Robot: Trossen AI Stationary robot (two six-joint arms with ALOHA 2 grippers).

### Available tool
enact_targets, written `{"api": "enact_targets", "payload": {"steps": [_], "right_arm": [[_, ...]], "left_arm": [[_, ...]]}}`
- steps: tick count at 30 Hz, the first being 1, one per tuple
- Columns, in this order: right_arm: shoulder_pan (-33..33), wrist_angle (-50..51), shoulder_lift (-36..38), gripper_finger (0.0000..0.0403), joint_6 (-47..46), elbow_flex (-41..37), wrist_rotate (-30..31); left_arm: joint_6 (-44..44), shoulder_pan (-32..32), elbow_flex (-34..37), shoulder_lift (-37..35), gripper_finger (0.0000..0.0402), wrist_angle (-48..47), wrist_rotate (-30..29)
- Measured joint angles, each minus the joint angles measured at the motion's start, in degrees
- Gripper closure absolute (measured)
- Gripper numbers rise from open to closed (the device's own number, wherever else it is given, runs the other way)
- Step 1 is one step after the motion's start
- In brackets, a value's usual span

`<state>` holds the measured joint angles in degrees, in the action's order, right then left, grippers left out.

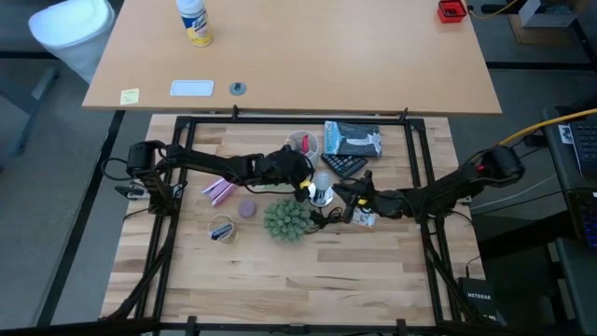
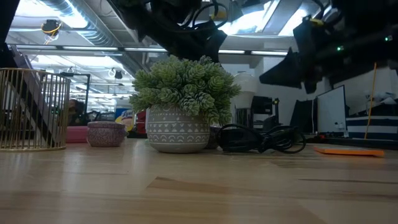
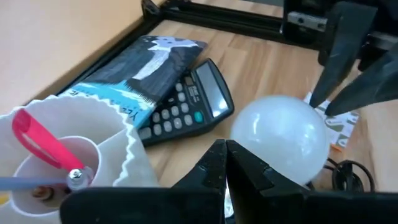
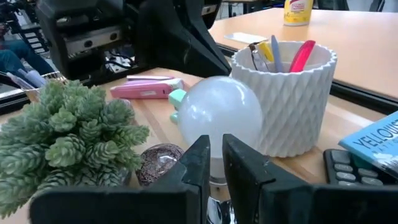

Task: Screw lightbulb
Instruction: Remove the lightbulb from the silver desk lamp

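The white lightbulb [image 1: 322, 179] stands upright, base down, in the shiny silver socket dish [image 1: 323, 197] at the table's middle. It also shows in the left wrist view [image 3: 283, 137] and the right wrist view [image 4: 217, 115]. My left gripper [image 1: 306, 184] is shut just left of the bulb, its tips [image 3: 227, 152] at the bulb's lower side. I cannot tell whether they touch it. My right gripper [image 1: 347, 202] comes from the right, up at the bulb's height, with its fingers [image 4: 217, 158] nearly together. My right gripper is slightly open and empty, clear of the socket dish below the bulb. A strip of silver metal [image 4: 217, 210] shows between its two fingers, which come in level from the table's right. The dish rests on the table.
A green spiky plant in a white pot [image 1: 284, 219] stands just near-left of the bulb. A white pen cup [image 1: 303, 145], a calculator [image 1: 345, 165] and a book [image 1: 353, 138] lie behind it. The socket's black cord [image 2: 261, 140] lies coiled to the right. Pink items [image 1: 219, 191] lie at the left.
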<state>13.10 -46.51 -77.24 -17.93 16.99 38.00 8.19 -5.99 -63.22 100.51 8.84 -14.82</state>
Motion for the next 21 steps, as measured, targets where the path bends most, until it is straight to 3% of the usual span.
{"api": "enact_targets", "payload": {"steps": [13,21], "right_arm": [[-0.20,-0.58,-2.79,0.0353,-1.53,0.00,5.12],[-4.70,-0.53,-2.79,0.0353,-1.53,0.00,3.20]], "left_arm": [[0.42,2.70,0.00,0.00,0.0400,-0.98,1.17],[0.81,4.65,0.00,0.00,0.0400,-0.81,1.17]]}}
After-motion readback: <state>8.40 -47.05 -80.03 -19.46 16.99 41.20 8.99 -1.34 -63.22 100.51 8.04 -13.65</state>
